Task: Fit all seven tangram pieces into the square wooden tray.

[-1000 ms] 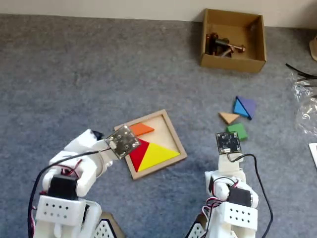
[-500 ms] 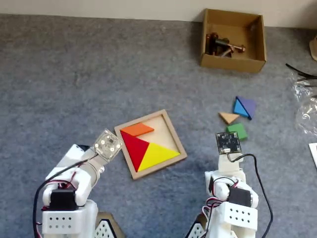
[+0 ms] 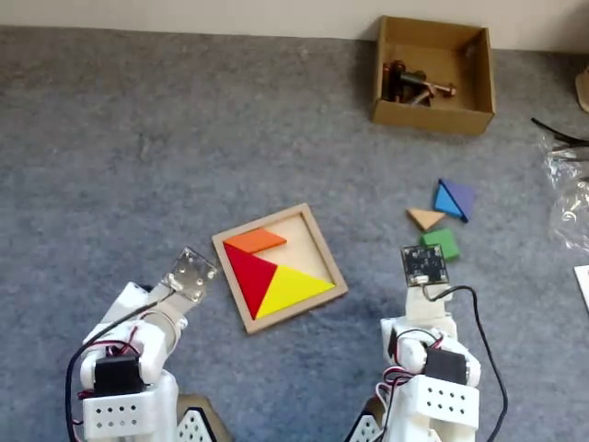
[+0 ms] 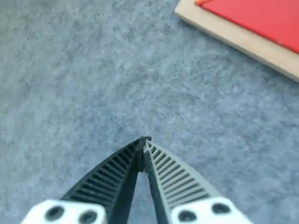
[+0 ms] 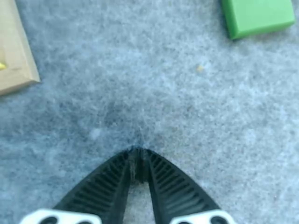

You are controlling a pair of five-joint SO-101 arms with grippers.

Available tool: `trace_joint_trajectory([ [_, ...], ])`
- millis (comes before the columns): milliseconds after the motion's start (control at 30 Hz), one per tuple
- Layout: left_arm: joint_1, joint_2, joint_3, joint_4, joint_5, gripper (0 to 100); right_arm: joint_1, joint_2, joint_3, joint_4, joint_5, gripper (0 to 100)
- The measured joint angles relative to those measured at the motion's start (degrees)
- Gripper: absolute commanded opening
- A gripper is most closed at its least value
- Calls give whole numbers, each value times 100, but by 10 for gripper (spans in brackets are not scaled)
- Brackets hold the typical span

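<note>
Pointing down at the grey tabletop [image 3: 138, 138], the left fingers [image 4: 138, 149] are seen pressed together, empty; the wooden tray [image 3: 327, 250], holding the red triangle [image 3: 250, 272], yellow triangle [image 3: 293, 287] and orange piece [image 3: 256, 241], lies just ahead of them; the right fingers [image 5: 127, 161] are likewise closed, the green square [image 5: 259, 16] lying ahead.

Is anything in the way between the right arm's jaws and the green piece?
No, nothing visible is. The right arm's jaws are shut, and just bare grey carpet lies between them and the green piece. The wooden tray sits off on the other side, out of that path.
</note>
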Motion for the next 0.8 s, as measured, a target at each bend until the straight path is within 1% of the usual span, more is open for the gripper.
trace_joint_trajectory([
  [67, 0, 0, 0, 141, 352, 13, 0, 0, 0, 0, 0, 12],
  [200, 0, 0, 0, 176, 1292, 17, 0, 0, 0, 0, 0, 12],
  [267, 0, 0, 0, 176, 1521, 17, 0, 0, 0, 0, 0, 12],
  [533, 0, 0, 0, 396, 1644, 14, 53, 0, 0, 0, 70, 12],
  [667, 0, 0, 0, 396, 1644, 14, 536, 0, -149, 114, 431, 17],
  [733, 0, 0, 0, 396, 1644, 14, 923, 70, -484, 413, 607, 17],
  [800, 0, 0, 0, 396, 1644, 14, 1037, 70, -985, 809, 791, 17],
])
